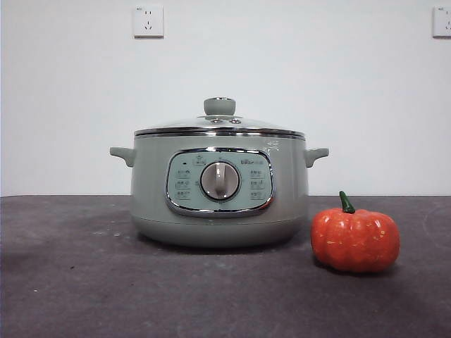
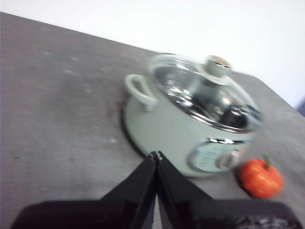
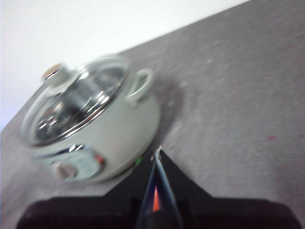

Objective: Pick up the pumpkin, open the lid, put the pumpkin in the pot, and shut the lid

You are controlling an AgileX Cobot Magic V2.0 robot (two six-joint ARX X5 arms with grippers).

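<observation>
— Front view: any of 4 steps done?
— None. Pumpkin (image 1: 355, 241) on table right of pot (image 1: 219, 190), lid (image 1: 220, 125) seated. Left gripper (image 2: 156, 155) and right gripper (image 3: 157, 153) pressed together, empty, aloft.

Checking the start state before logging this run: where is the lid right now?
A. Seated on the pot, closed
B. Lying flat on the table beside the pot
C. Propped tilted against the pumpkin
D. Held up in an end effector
A: the lid sits level on the rim of the pot, with the pumpkin on the table beside the pot and no end effector near it.
</observation>
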